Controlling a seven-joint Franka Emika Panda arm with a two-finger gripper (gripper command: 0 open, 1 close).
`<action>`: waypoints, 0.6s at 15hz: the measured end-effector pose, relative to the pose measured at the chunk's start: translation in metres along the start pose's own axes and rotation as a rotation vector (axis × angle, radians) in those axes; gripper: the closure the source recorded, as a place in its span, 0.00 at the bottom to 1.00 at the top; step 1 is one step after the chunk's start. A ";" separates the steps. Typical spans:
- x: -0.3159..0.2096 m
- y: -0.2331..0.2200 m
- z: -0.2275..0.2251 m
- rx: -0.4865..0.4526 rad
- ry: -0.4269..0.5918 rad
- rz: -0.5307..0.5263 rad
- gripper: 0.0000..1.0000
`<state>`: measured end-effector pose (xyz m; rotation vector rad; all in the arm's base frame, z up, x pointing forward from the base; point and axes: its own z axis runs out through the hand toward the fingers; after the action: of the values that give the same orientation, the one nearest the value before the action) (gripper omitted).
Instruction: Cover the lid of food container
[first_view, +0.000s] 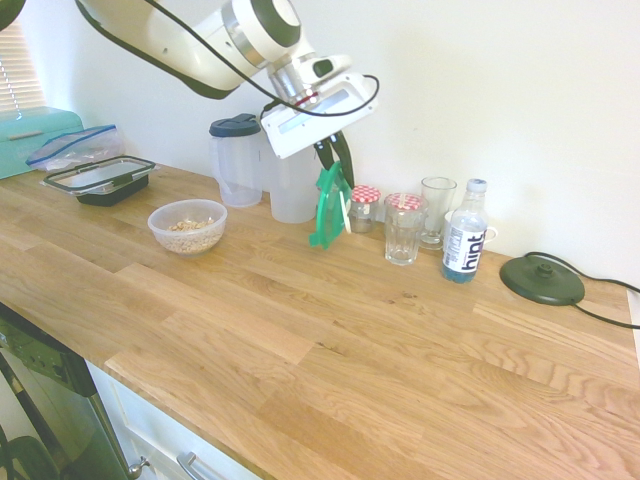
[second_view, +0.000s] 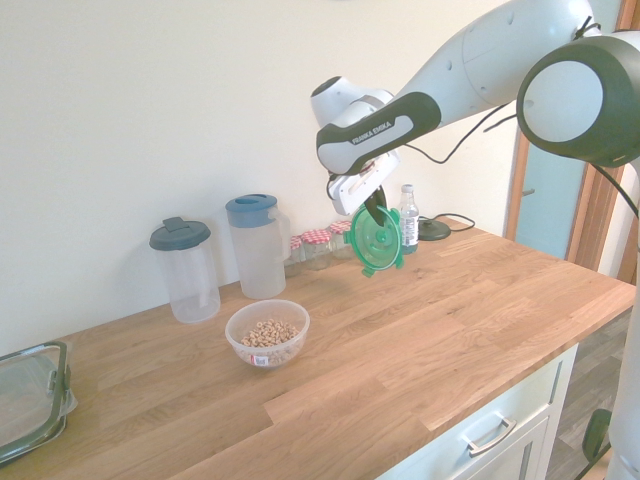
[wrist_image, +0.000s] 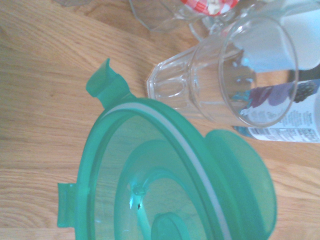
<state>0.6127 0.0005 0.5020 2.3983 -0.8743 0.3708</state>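
Overhead, the gripper (second_view: 374, 205) is clamped tight on the rim of the lid (second_view: 377, 240), which hangs on edge, well clear of the bench (second_view: 430, 340). Gripped at one side only, the lid dangles nearly vertical; in the wrist view its inner face and white seal ring show, with a clip tab sticking out.

The food container (second_view: 267, 333) sits open on the bench, cereal inside, well apart from the lid and toward the two lidded jugs (second_view: 258, 245).

Behind the lid: red-checked jars (first_view: 365, 206), drinking glasses (first_view: 403, 228), a water bottle (first_view: 464, 245).

Judgement: carry phase. The lid likely needs tipping flat, seal side down, before it can seat on the container's rim.
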 end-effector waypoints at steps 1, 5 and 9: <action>-0.009 -0.008 -0.010 -0.050 0.047 0.005 1.00; -0.036 -0.029 -0.015 -0.255 0.202 0.047 1.00; -0.079 -0.055 -0.019 -0.375 0.301 0.048 1.00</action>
<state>0.5887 0.0858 0.4612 1.9208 -0.7843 0.5198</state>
